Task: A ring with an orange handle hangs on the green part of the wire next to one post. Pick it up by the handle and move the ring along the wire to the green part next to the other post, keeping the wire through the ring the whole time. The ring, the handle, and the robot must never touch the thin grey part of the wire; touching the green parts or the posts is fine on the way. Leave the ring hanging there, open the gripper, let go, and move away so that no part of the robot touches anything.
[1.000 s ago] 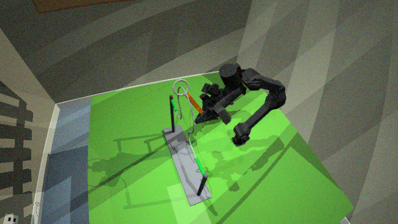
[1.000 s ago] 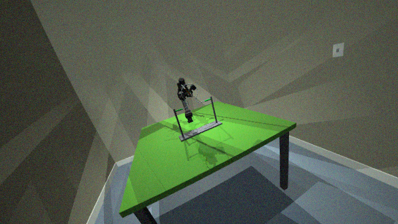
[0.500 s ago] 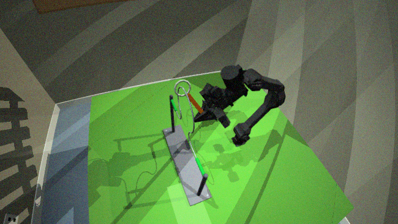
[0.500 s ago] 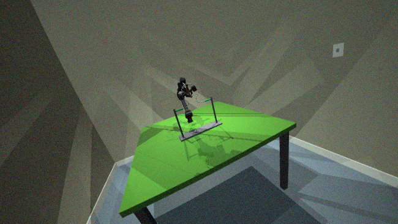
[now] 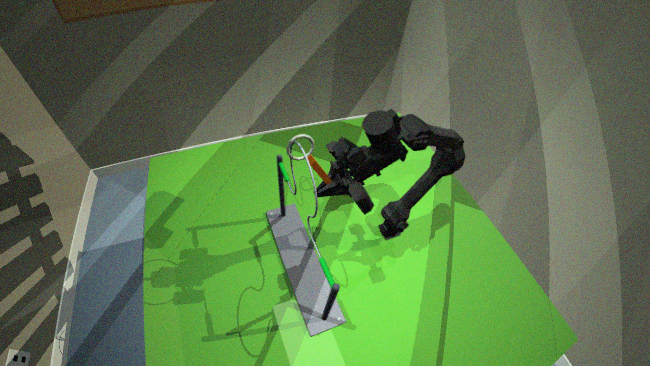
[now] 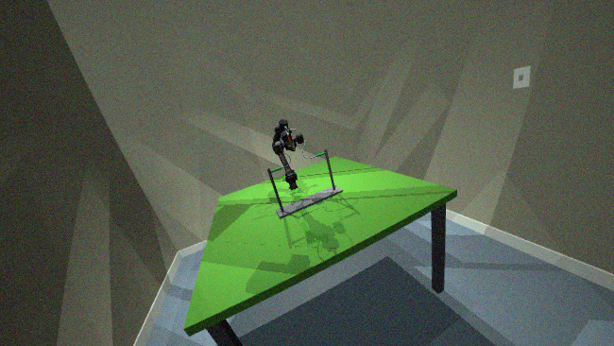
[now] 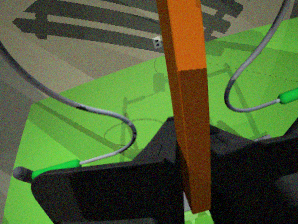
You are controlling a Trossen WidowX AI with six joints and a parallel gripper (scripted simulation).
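The ring (image 5: 301,135) is up at the high bend of the thin grey wire (image 5: 316,200) (image 7: 110,114), and the wire appears to pass through it. A gap from the wire cannot be judged. The ring is outside the wrist view. My gripper (image 5: 327,186) (image 7: 177,123) is shut on the orange handle (image 5: 319,170) (image 7: 192,100) near its lower end, beside the wire. One green part (image 5: 284,171) (image 6: 320,154) adjoins the far post (image 5: 281,187) (image 6: 330,170). The other green part (image 5: 326,272) (image 6: 275,169) adjoins the near post (image 5: 330,302) (image 6: 275,189).
The grey base (image 5: 290,245) (image 6: 309,202) carries both posts on the green table (image 5: 400,300) (image 6: 246,255). The wire dips low beside the far green part, and bends again between the high bend and the near one. The arm (image 5: 430,175) reaches in from the right in the top view.
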